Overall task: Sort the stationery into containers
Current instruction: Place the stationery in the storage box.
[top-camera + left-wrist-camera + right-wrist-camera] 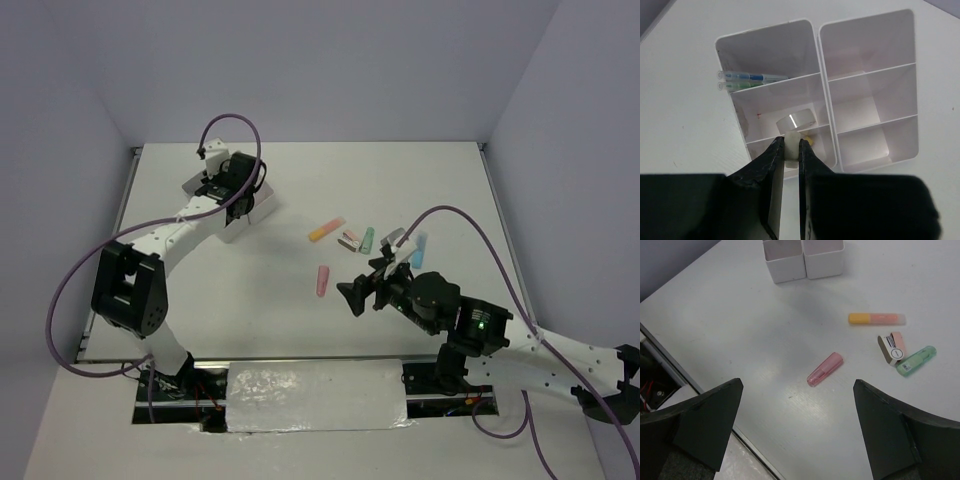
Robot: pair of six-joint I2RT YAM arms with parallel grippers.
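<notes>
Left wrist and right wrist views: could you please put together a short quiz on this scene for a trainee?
1. True or false: the right tool is shut.
2. The left tool clamps a small whitish item over: A the white organizer, B the bare table, C the markers.
3. What colour is the marker nearest the right tool?
Key: 1 false; 2 A; 3 pink marker.

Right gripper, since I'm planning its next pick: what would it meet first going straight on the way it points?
Probably the pink marker, lying on the table just ahead of the open right gripper, between its fingers' lines. Depth is unclear, so bare table could come first.
</notes>
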